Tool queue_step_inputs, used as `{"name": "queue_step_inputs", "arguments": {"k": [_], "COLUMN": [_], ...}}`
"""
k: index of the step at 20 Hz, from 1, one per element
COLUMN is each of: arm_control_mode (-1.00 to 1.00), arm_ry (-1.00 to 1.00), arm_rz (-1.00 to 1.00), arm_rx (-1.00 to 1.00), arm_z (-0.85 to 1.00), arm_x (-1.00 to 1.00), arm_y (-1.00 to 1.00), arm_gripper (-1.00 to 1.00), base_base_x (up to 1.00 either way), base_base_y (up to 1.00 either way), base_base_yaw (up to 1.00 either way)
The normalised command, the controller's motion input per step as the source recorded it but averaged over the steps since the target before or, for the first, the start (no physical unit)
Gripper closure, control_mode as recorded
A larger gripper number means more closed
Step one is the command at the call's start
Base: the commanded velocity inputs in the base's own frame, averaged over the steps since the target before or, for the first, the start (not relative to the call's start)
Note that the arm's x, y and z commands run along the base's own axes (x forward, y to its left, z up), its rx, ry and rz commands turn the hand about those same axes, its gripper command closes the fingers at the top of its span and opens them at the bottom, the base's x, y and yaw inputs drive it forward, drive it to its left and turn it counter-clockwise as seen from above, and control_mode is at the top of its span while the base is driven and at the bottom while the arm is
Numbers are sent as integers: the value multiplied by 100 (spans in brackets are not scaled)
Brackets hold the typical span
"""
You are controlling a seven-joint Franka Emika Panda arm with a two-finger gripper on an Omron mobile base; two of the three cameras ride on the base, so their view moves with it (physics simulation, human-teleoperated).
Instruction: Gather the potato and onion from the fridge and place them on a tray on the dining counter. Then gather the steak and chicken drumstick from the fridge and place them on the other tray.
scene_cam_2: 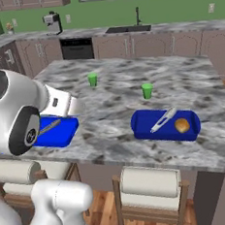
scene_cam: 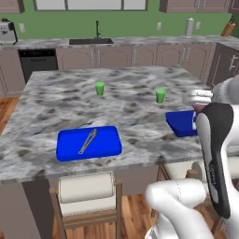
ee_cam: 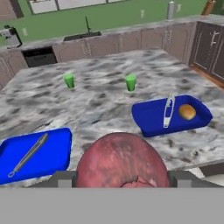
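Pincer [ee_cam: 120, 179]: jaws wide, one finger either side of onion [ee_cam: 120, 159], gripping it. Onion red-pink, round, held above near edge of dining counter [ee_cam: 100, 103].

Just ahead, left of pincer: blue tray [ee_cam: 52, 151], thin silver utensil [ee_cam: 28, 154] lying in it.

Ahead, right of pincer: second blue tray [ee_cam: 148, 116], holding another silver utensil [ee_cam: 168, 111] and potato [ee_cam: 187, 112] side by side, apart.

Farther ahead, mid-counter: two green cups [ee_cam: 69, 81] [ee_cam: 130, 82], upright, well apart.

Beyond counter: wall cabinets with sink [ee_cam: 83, 36].
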Motion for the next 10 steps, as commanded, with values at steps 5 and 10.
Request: {"name": "queue_step_inputs", "arguments": {"k": [5, 10], "arm_control_mode": [-100, -100], "arm_ry": [45, 11], "arm_rz": [6, 2], "arm_rx": [2, 0], "arm_z": [-39, -62], "arm_x": [100, 91], "arm_y": [-19, -35], "arm_gripper": [100, 100], "base_base_x": [0, 0], "base_base_y": [0, 0], "base_base_yaw": [0, 0]}}
